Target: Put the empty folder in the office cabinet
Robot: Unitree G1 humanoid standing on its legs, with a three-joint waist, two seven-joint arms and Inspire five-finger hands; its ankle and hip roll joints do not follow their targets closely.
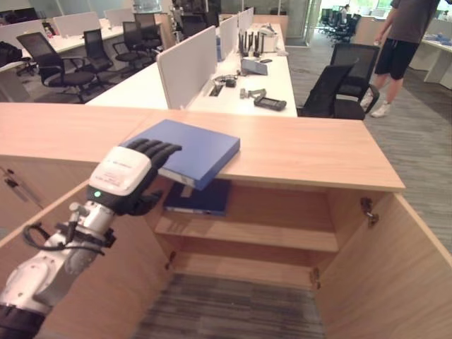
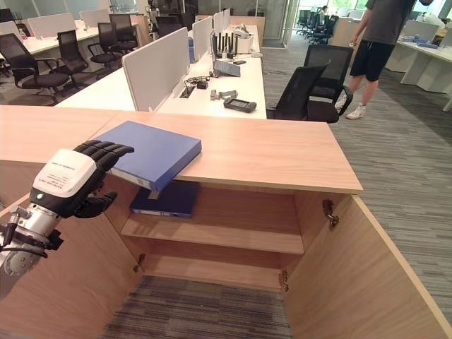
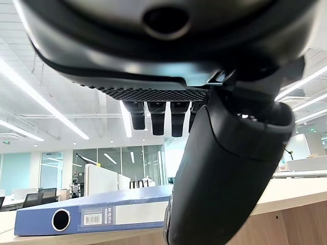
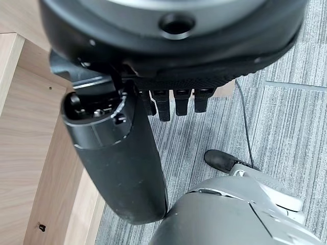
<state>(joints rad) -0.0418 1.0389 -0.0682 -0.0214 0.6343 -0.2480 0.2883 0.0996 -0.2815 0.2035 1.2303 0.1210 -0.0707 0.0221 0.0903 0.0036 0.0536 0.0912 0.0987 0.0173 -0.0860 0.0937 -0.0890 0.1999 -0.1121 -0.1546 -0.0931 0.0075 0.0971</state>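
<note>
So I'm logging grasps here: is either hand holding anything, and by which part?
Nothing is held yet. The left hand is open beside the blue folder on the cabinet top; the right hand hangs open.

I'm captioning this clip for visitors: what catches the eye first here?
A blue folder lies on the wooden cabinet top, one corner overhanging the open cabinet. The left robot hand reaches toward its near edge, fingers not closed on it. A second blue folder lies on the shelf below.

Flat blue cardboard folder (image 3: 92,217) on the wooden cabinet top (image 1: 296,152) — white spine label with barcode and small print, unreadable. White cover on the left hand (image 1: 131,176) — faint print, illegible.
</note>
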